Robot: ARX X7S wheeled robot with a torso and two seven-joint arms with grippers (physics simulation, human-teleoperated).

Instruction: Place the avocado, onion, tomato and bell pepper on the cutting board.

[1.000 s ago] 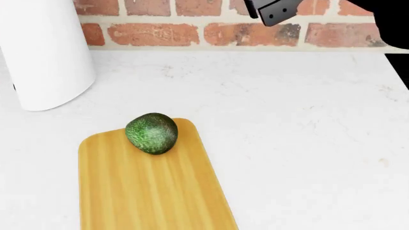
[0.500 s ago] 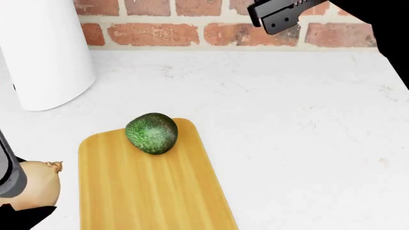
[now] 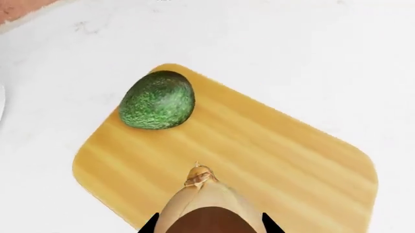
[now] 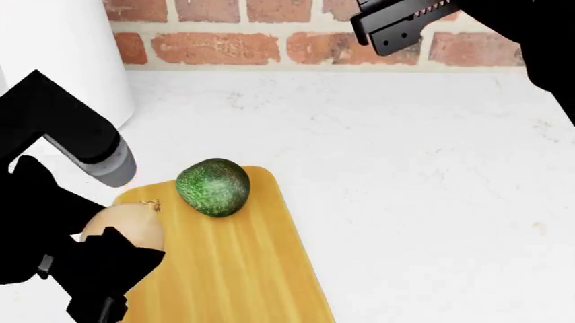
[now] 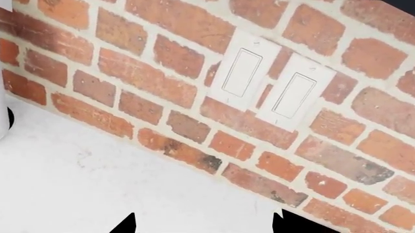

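Left arm reaching in from near left, low over worktop; left tool (image 4: 117,235) clamped on onion (image 4: 126,225), root tuft pointing away from wrist. Right arm raised at far right; right tool (image 4: 400,23) up high, jaw state unclear.

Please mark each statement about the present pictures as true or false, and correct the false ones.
1. The avocado lies on the cutting board. True.
2. The left gripper holds the onion. True.
3. The onion already rests flat on the board, free of the gripper. False: it sits between the fingers, at the board's left edge in the head view.
4. The right gripper carries a tomato. False: it is up near the brick wall with nothing in it.
5. The right wrist view shows two white wall switches. True.
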